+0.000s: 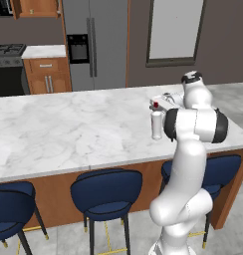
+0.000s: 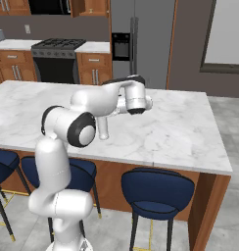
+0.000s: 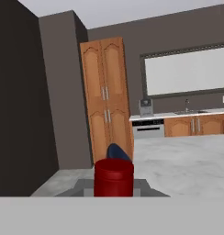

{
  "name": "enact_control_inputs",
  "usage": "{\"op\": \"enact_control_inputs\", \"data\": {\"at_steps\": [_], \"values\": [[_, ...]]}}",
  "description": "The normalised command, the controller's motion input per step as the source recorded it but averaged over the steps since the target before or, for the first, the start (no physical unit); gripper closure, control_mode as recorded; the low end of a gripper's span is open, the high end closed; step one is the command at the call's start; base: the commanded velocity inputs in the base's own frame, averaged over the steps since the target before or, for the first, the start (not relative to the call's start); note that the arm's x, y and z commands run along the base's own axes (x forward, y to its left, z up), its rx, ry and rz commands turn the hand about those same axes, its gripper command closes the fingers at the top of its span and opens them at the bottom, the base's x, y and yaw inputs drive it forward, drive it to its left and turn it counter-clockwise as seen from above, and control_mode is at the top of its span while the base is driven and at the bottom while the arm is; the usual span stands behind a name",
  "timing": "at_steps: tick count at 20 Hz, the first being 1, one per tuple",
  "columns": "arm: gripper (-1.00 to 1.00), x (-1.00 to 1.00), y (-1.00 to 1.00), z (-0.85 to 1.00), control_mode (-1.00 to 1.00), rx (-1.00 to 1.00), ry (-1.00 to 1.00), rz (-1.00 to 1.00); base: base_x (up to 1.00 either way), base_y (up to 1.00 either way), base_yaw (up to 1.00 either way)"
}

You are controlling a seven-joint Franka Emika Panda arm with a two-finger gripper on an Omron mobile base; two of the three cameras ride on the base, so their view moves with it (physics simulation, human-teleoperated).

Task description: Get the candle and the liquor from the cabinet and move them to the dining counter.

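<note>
**One bottle held above the counter**

The liquor [image 1: 157,124] is held upright above the marble dining counter [image 1: 68,129], near its front edge, its red cap [image 3: 114,177] level with the gripper [image 1: 158,104]. The hand view shows the fingers; the red cap is held between them. Navy stools [image 1: 106,191] line the near side.

Liquor [image 1: 157,125] held upright over dining counter [image 1: 68,129] — stools [image 1: 106,193] before it.

Grey walls ringed the kitchen, a steel fridge [image 1: 93,45] stood at the back beside a black stove [image 2: 58,61], navy stools [image 1: 106,194] lined up on pale tile floor [image 2: 229,215], tall wooden pantry doors [image 3: 107,98] beyond.
</note>
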Motion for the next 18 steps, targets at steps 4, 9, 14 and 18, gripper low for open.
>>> {"op": "enact_control_inputs", "data": {"at_steps": [4, 9, 14, 18], "values": [[1.00, 0.17, 0.00, -0.28, -1.00, 0.10, -0.02, 0.00, 0.00, 0.00, 0.00], [1.00, 0.08, 0.00, -0.19, -1.00, 0.08, -0.04, 0.00, 0.00, 0.00, 0.00], [1.00, 0.00, 0.00, -0.10, -1.00, 0.01, -0.08, 0.00, 0.00, 0.00, 0.00], [1.00, 0.00, 0.04, -0.01, -1.00, 0.00, -0.05, -0.06, 0.00, 0.00, 0.00]]}}
